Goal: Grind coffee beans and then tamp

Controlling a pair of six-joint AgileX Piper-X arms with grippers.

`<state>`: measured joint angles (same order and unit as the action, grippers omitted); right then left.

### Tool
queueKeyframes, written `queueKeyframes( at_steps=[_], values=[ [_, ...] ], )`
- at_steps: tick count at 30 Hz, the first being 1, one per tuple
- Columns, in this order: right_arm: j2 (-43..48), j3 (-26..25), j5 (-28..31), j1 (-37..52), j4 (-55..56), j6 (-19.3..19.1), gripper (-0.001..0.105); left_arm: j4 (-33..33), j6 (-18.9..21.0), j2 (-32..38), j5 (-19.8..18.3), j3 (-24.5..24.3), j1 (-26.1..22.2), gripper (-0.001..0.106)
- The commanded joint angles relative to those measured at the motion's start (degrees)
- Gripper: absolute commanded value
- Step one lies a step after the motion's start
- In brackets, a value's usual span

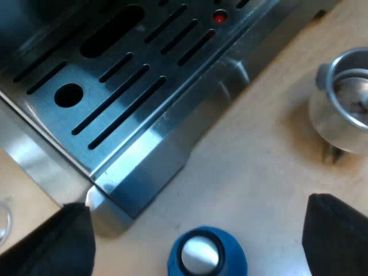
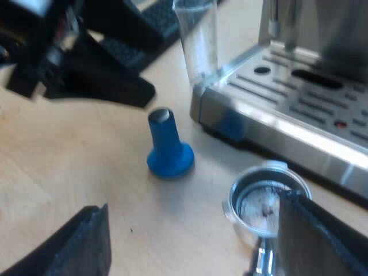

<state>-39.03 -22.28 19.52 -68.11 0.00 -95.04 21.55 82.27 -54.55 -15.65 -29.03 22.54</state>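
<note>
The blue tamper (image 1: 204, 257) (image 2: 168, 146) stands upright on the wooden table, metal cap up. My left gripper (image 1: 198, 230) hangs open right over it, one finger on each side, touching nothing. In the right wrist view the left arm (image 2: 98, 75) is a dark shape just above the tamper. The metal holder (image 1: 345, 103) (image 2: 261, 201) lies on the table by the machine's front edge, with dark specks inside its basket. My right gripper (image 2: 195, 236) is open above the table, one finger (image 2: 322, 236) overlapping the holder's rim.
The espresso machine's slotted steel drip tray (image 1: 121, 103) (image 2: 299, 86) borders the work area, with a small red light (image 1: 219, 17) on it. A clear measuring glass (image 2: 198, 40) stands at the tray's corner. Bare wooden table (image 2: 86, 167) surrounds the tamper.
</note>
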Motion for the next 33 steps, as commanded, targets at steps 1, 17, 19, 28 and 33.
queueKeyframes(
  at_steps=[1, 17, 19, 28, 33],
  values=[
    [0.2, -1.1, -0.3, -0.1, 2.3, 1.7, 0.062, 4.2, 0.4, 2.7, 0.5, -2.8, -0.1, 0.080],
    [0.2, -19.6, 2.2, -0.1, 32.2, 5.6, 0.062, 10.9, 3.3, 11.6, -0.5, -15.1, -0.1, 0.080],
    [0.2, -21.0, 3.1, -0.1, 34.1, 6.5, 0.062, 11.4, 3.4, 12.4, -0.5, -16.2, -0.1, 0.080],
    [-2.9, -30.9, 2.3, 8.8, 47.5, 7.1, 0.062, 11.8, 6.7, 14.3, -0.5, -21.7, -0.1, 0.080],
    [-4.8, -33.7, -5.3, 20.3, 48.7, 5.9, 0.062, 12.8, 8.7, 14.5, -0.4, -22.5, -0.1, 0.080]
  ],
)
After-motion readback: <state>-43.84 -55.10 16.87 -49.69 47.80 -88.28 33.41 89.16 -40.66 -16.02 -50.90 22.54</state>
